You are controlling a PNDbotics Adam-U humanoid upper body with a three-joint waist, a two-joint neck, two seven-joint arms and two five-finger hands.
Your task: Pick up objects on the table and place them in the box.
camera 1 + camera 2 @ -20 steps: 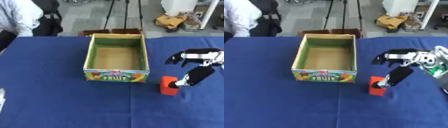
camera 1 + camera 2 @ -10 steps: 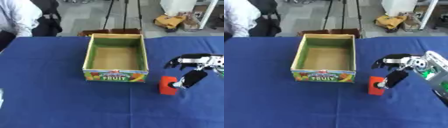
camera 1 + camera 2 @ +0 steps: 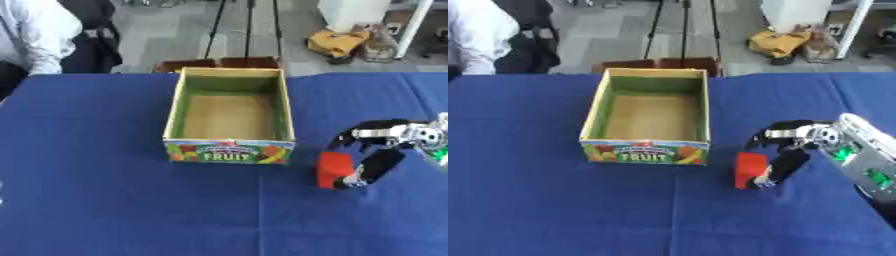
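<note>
Reaching in from the box's right, the right hand (image 3: 785,150) sat against the red block (image 3: 750,170), thumb at its right face and fingers arched over its top; whether they actually pinched it, cannot tell. Block stood on the cloth (image 3: 553,210) just right of the box (image 3: 649,112) front corner. Box empty. Risk: block tipping or sliding out if the hand lifted on a partial hold.

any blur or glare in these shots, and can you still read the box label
Left eye view: soft all over, the right hand smeared, no glare on the blue cloth. Right eye view: equally soft; "FRUIT" on the box reads, smaller print doesn't; the red block has fuzzy edges.
</note>
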